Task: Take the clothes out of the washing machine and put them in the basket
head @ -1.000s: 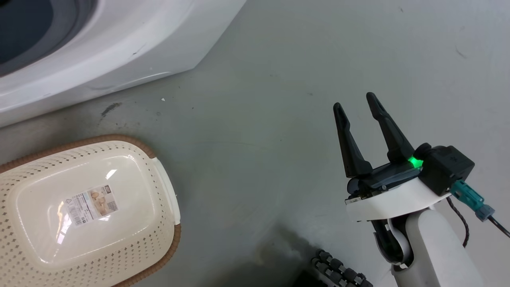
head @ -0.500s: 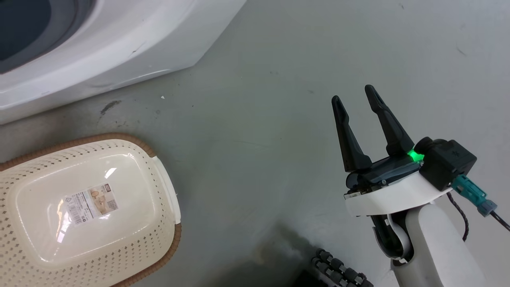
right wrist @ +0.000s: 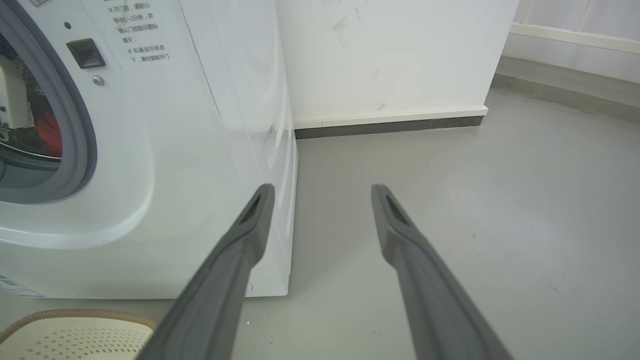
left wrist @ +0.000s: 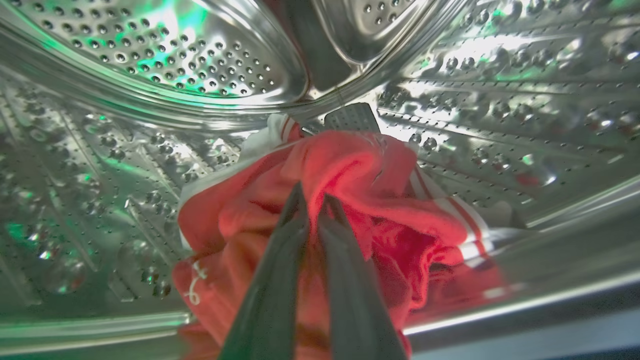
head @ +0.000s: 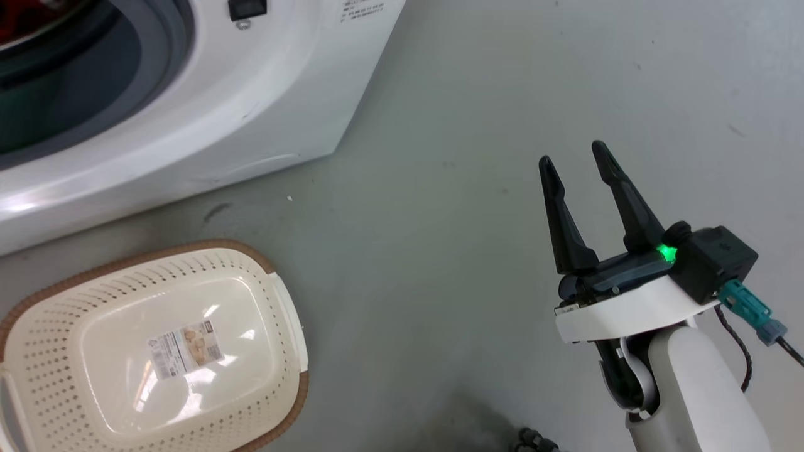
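Left gripper (left wrist: 312, 195) deep in washer drum (left wrist: 150, 65), fingers pinched nearly together on red jersey (left wrist: 360, 165), which lay heaped on drum bottom. Right gripper (head: 571, 154) spread wide, held nothing, hung over grey floor (head: 440, 251). Basket (head: 286, 314) sat on floor near washer (head: 282, 94) front.

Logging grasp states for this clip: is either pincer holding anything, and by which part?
The left pincer is shut on the red garment, pinching a raised fold at the top of the bunch. The right pincer is open and empty.

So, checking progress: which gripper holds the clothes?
The left gripper, shut on the red clothes in the drum; the right gripper is open, empty.
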Available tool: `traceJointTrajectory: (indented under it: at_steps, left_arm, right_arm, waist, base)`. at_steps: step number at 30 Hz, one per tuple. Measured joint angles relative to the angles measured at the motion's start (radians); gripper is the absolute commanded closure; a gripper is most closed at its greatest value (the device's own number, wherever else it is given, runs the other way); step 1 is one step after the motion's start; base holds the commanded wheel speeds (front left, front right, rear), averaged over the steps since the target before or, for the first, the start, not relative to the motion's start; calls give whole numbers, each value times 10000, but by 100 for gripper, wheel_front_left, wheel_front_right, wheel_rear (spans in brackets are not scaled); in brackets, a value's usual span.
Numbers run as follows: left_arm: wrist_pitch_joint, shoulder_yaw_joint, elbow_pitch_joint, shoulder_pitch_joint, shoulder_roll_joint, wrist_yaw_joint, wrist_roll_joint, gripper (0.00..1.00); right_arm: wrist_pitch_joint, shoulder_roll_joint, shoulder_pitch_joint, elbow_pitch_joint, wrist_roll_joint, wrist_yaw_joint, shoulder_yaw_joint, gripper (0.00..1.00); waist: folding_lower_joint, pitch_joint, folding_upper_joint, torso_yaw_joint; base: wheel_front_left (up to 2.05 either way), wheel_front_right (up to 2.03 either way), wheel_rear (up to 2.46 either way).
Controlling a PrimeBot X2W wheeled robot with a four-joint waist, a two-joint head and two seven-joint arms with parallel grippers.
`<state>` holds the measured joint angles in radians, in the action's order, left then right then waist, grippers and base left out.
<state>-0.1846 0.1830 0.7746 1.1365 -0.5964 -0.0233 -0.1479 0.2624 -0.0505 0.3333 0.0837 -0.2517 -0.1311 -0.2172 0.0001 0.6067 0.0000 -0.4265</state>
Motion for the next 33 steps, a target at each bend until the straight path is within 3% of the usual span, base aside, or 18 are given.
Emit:
traceJointTrajectory:
  at_steps: [17,25,33]
  left_arm:
    - [3628,-594,-46,-3270,1630,-251,-1413,100]
    - [4240,-650,-838,-4437,2063,-117,-1755,100]
    - [4362,-763,-2909,-6155,2121,-222,-1914,100]
  right_arm:
    - [6,2,-1132,439,911,0,587,0]
    - [-209,2,-1745,349,1108,0,876,0]
    - [-520,2,-2255,94,1229,0,1147,0]
  waist:
    - [-3,-2844,0,944]
    - [-4,-4039,0,1589]
    - [-3,-4860,0,2084]
  base:
    - [0,0,0]
    - [0,0,0]
    - [0,0,0]
